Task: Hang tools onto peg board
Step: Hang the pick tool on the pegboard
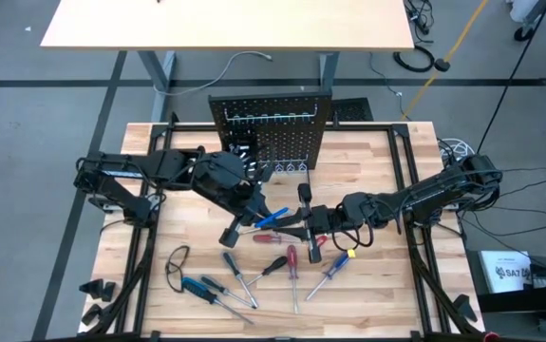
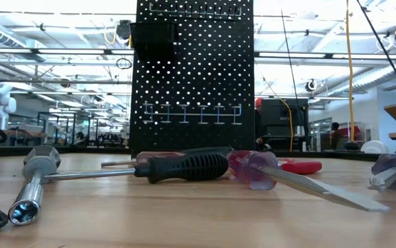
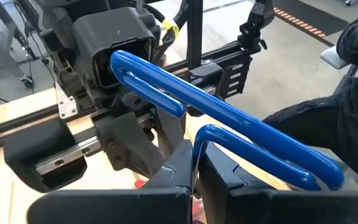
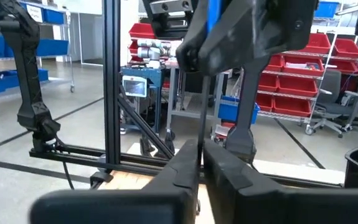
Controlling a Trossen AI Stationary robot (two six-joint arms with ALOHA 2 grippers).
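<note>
The black peg board [image 1: 273, 133] stands upright at the table's far middle, with a row of metal hooks [image 2: 191, 114]. In front of it, clear of the table, is a blue-handled tool [image 1: 273, 217]. My left gripper [image 3: 195, 171] is shut on it and my right gripper [image 4: 201, 155] is shut on it too. The two grippers face each other, the left one [image 1: 256, 211] coming from the table's left and the right one [image 1: 303, 226] from its right. Several more tools [image 1: 254, 275] lie on the near part of the table. My left gripper pinches the tool between its two fingers at the bend of one blue bar [image 3: 201, 138]. It comes slanting down from the table's left. The blue bars run away from the fingers, and the tool is lifted clear of the table. My right gripper comes level from the table's right. A thin metal part of the tool [image 4: 202, 124] runs down into the gap between its shut fingers. The fingers themselves hide the exact spot.
A black-handled screwdriver [image 2: 187, 165], a nut driver [image 2: 29, 196] and a clear red-handled screwdriver [image 2: 253, 169] lie on the near tabletop. Black frame rails [image 1: 410, 180] run along the table's sides. A person's dark sleeve [image 3: 353, 93] shows beyond the table.
</note>
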